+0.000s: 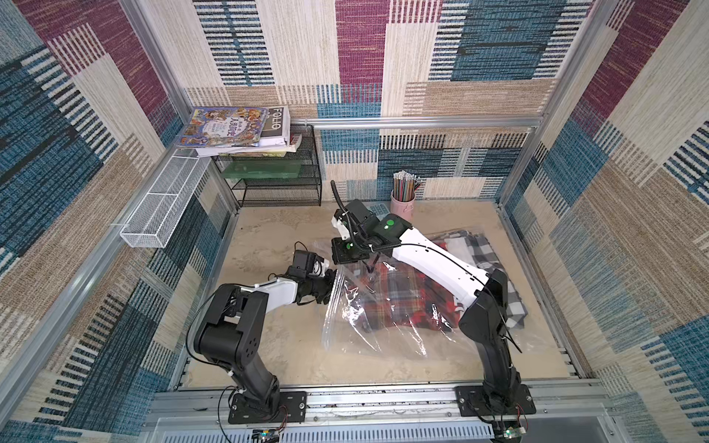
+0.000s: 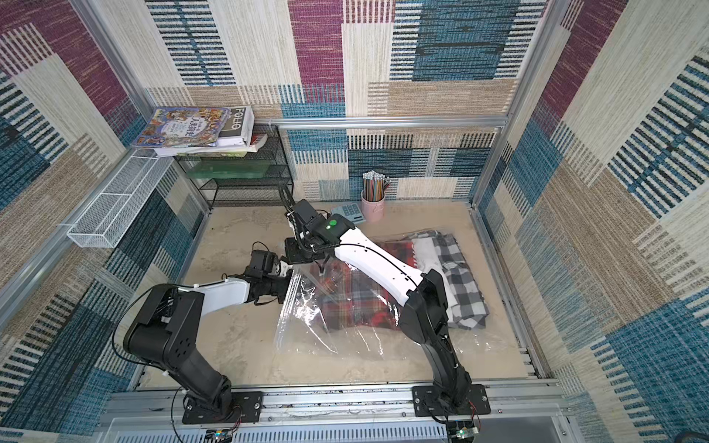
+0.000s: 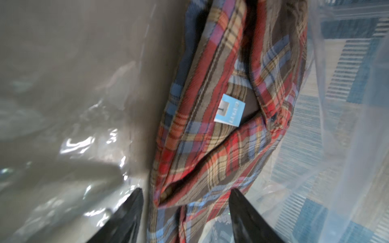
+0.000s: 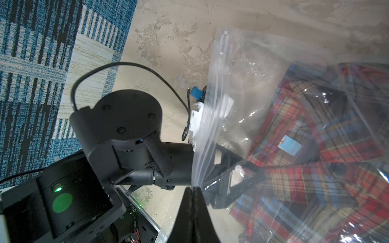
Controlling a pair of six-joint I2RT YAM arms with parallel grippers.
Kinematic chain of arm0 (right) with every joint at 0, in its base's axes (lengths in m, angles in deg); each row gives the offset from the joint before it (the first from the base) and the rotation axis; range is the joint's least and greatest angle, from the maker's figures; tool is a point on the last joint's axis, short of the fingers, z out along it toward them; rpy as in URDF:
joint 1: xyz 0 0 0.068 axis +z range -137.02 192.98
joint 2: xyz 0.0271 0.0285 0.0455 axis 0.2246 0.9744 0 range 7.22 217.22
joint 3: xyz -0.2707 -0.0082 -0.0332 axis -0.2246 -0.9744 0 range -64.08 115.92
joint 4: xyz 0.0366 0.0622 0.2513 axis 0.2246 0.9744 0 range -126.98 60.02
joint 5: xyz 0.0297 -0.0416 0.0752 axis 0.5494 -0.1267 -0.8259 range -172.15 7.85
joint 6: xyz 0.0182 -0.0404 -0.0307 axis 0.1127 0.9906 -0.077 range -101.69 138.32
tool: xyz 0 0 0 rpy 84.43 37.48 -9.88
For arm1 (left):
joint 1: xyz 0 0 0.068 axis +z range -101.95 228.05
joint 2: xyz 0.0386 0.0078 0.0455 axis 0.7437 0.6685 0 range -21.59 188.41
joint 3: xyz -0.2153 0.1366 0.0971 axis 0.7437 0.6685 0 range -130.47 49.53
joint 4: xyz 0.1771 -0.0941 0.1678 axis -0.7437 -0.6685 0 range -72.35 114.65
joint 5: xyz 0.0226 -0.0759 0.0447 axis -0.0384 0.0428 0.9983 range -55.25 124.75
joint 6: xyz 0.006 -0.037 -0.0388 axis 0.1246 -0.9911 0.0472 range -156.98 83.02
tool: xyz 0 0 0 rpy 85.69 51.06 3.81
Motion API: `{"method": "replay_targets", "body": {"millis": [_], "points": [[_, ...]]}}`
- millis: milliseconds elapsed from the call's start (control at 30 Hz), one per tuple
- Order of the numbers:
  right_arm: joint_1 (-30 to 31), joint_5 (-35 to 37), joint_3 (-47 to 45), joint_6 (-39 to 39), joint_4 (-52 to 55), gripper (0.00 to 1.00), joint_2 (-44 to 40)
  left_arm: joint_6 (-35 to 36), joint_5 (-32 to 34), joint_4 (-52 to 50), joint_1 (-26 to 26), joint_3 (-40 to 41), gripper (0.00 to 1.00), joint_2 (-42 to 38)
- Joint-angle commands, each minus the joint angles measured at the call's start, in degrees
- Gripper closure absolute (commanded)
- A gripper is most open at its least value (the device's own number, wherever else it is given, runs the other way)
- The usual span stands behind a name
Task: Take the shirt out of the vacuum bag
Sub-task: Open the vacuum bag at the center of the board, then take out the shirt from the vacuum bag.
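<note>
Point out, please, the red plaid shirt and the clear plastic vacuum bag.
red plaid shirt (image 3: 231, 151): left wrist view, on its collar.
clear plastic vacuum bag (image 1: 351, 334): a top view, bare plastic, front corner.

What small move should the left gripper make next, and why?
Probably close the left gripper on the red plaid shirt: its open jaws straddle the fabric inside the clear plastic vacuum bag, whose mouth the shut right gripper holds up.

Left gripper (image 3: 185, 191) tips hidden inside vacuum bag (image 1: 345, 333) in both top views, shirt (image 3: 210, 147) part-covered by right arm (image 1: 433, 261), label (image 3: 229, 110) lettering blurred
</note>
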Motion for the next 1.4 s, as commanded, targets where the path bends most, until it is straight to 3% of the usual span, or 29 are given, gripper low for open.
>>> {"method": "replay_targets", "body": {"millis": [0, 300, 467, 800, 1033, 1367], "points": [[0.1, -0.6, 0.1, -0.3, -1.5, 1.00, -0.4, 1.3, -1.1, 3.1, -1.2, -1.5, 0.34, 2.4], [0.1, -0.8, 0.1, -0.1, -1.9, 1.00, -0.3, 2.0, -2.7, 5.9, -2.5, -3.3, 0.42, 8.0], [0.1, -1.1, 0.1, 0.2, -2.3, 1.00, -0.1, 3.7, -2.5, 3.4, -2.6, -4.5, 0.72, 7.9], [-0.1, -1.0, -0.3, 0.7, -2.3, 1.00, 0.2, 7.7, -1.4, -4.1, -2.5, -8.1, 0.99, 6.4], [-1.5, -0.7, -3.9, 0.6, -3.4, 1.00, -1.0, 10.3, 1.0, -11.7, -2.3, -9.2, 1.00, 2.6], [-4.1, 0.8, -11.1, 0.3, -5.5, 1.00, -3.8, 10.4, 2.2, -14.7, -0.5, -5.9, 1.00, -0.7]]}}
